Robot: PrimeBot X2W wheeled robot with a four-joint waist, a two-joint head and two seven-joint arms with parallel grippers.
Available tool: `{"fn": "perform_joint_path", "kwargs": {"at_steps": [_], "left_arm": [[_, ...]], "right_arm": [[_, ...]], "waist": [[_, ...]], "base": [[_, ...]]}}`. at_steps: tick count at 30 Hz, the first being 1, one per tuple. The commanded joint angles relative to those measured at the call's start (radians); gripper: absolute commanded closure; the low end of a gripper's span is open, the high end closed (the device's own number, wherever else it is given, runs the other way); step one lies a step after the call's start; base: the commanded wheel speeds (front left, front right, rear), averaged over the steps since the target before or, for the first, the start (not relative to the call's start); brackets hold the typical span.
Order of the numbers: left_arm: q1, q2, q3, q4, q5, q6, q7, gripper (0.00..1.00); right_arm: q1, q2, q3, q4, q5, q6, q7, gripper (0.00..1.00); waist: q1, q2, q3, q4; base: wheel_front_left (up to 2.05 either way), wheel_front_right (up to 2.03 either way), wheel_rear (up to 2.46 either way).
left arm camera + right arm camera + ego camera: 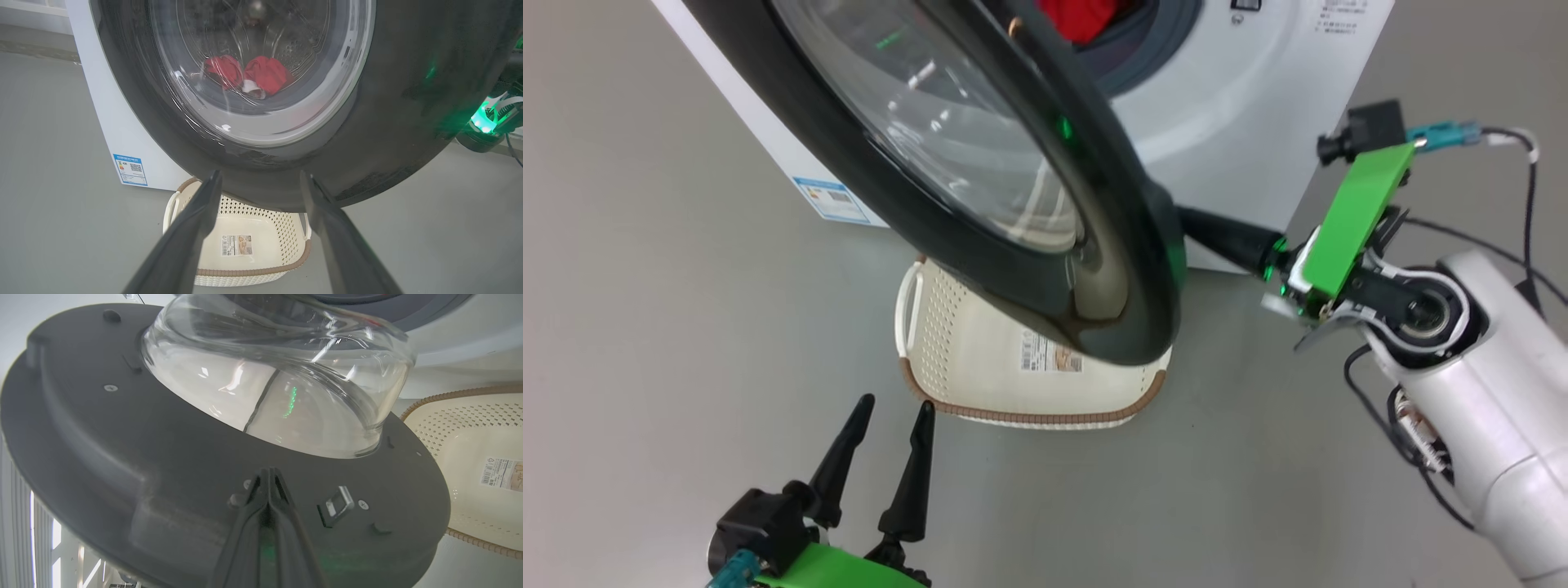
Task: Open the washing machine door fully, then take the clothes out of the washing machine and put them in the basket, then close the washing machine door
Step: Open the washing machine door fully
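item 1, arm poses. in the head view the left gripper (897, 402) sits at 7 o'clock, low over the floor (645, 343), its two dark fingers spread apart, holding nothing and pointing toward 12 o'clock. the right arm enters from 4 o'clock with its pale forearm raised. the right gripper (1188, 219) reaches toward 10 o'clock, and its tips pass behind the black rim of the washing machine door (1127, 245).

item 2, per view. the right wrist view gives us the grey inner face of the washing machine door (122, 457) and its bulging glass bowl. there the right gripper (268, 473) has both fingers pressed together with nothing between them, tips at the inner face just at 9 o'clock of a small latch (335, 504). the left wrist view looks through the door glass (261, 61) at the clothes (261, 75), red with a white patch, lying in the drum. the head view shows the clothes (1082, 16) at 12 o'clock in the opening of the washing machine (1241, 122).

item 3, relations. the door stands partly open, swung out above the basket (1013, 415). the basket lies on the floor against the machine front, at 1 o'clock of the left gripper, near but apart, with a sticker (1051, 356) inside. a blue label (130, 169) marks the machine's lower corner.
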Motion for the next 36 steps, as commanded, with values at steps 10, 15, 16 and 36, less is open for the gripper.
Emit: {"fn": "perform_joint_path", "kwargs": {"at_steps": [10, 15, 16, 36], "left_arm": [[0.034, 0.011, 0.052, -0.02, -0.01, -0.005, -0.012, 0.0], [0.054, 0.011, 0.063, -0.011, 0.0, -0.003, -0.012, 0.0], [0.058, 0.011, 0.066, -0.009, 0.001, -0.001, -0.012, 0.0], [0.102, 0.011, 0.096, -0.023, 0.006, 0.049, -0.012, 0.0]], "right_arm": [[0.083, 0.07, 0.011, -0.049, -0.02, 0.008, 0.043, 1.0], [0.12, 0.096, 0.011, -0.05, -0.029, 0.008, 0.061, 1.0], [0.127, 0.1, 0.011, -0.05, -0.032, 0.008, 0.063, 1.0], [0.186, 0.198, 0.012, -0.063, -0.052, 0.008, 0.133, 1.0]], "waist": [[0.0, 0.0, -0.064, 0.049], [0.0, 0.0, -0.094, 0.085], [0.0, 0.0, -0.101, 0.093], [0.0, 0.0, -0.146, 0.24]], "base": [[0.0, 0.0, 0.0], [0.0, 0.0, 0.0], [0.0, 0.0, 0.0], [0.0, 0.0, 0.0]]}}
